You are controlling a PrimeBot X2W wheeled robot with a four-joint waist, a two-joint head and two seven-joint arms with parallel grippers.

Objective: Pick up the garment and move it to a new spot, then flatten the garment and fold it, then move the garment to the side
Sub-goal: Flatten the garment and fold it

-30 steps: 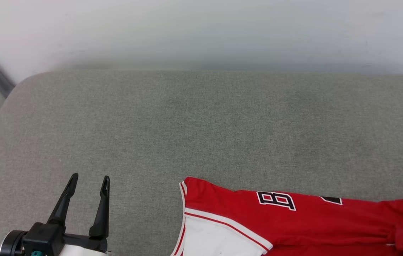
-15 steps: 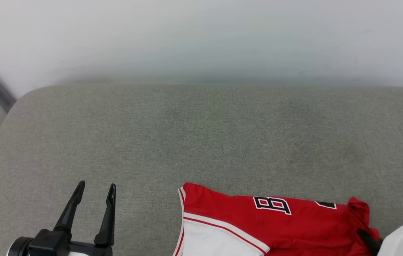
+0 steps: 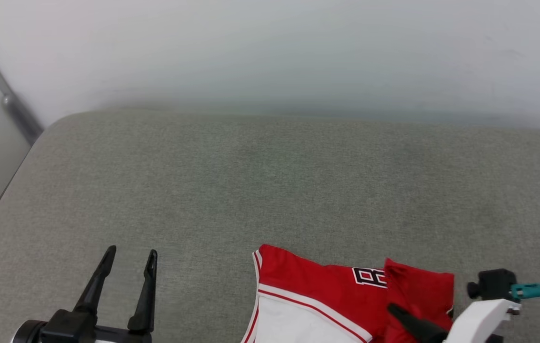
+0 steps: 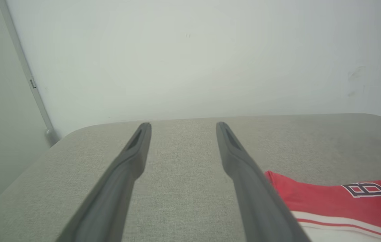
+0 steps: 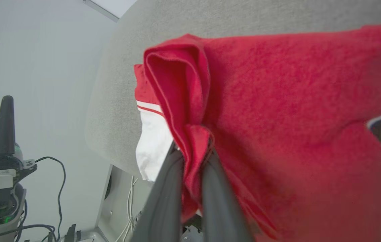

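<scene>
Two fingers of the right pincer are pressed together on a bunched fold of the soft red jersey-style garment with white sleeves, its lifted flap doubled over beside the pincer and the rest lying on the grey fabric cushion. Risk: so thin a pinch may slip, or drag the lower layer askew, if pulled sharply. Bare cushion runs ahead of the pincer to the white wall; the left pincer stands spread, empty, well apart.
</scene>
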